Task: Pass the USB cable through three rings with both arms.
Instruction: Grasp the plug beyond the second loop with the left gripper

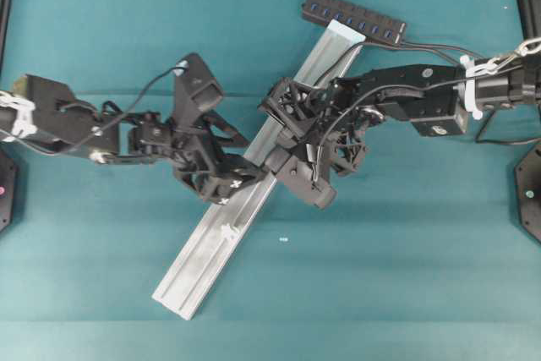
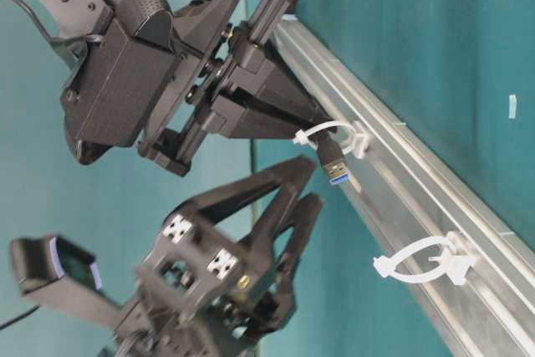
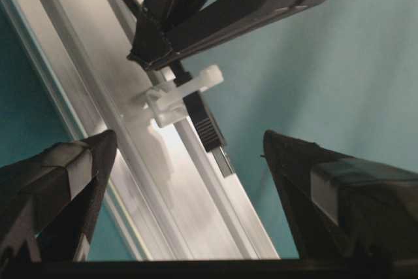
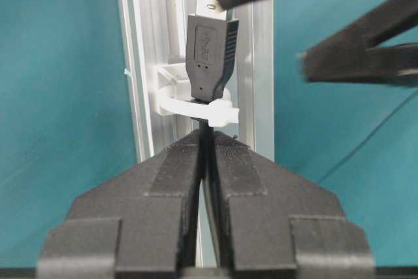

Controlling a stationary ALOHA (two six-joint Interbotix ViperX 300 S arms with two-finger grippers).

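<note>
My right gripper (image 4: pixel 208 145) fills the bottom of its own wrist view, matte black fingers pinched together on the USB cable (image 4: pixel 206 132) just behind the plug (image 4: pixel 210 53). The plug, a hard moulded block with a metal tip, has gone through a whitish ring (image 4: pixel 196 106) clipped to the grooved aluminium rail (image 4: pixel 147 50).

In the left wrist view, my left gripper (image 3: pixel 186 161) stands wide apart, holding nothing, its pointed fingers either side of the plug's free end, which pokes out beyond the same translucent clip.

From table level the plug hangs just past that ring, and the next ring (image 2: pixel 422 261) down the rail is empty. The left gripper, with white x marks, sits below and near, not touching.

Overhead, both grippers meet over the middle of the rail, the black hub (image 1: pixel 353 16) at its far end, a third clip (image 1: pixel 226 232) lower down.

I judge the cord light and floppy, so it will sag if taken far back; the rigid plug body is the place to take hold, squarely on its flat faces. The rings look thin and springy, easily bent.
</note>
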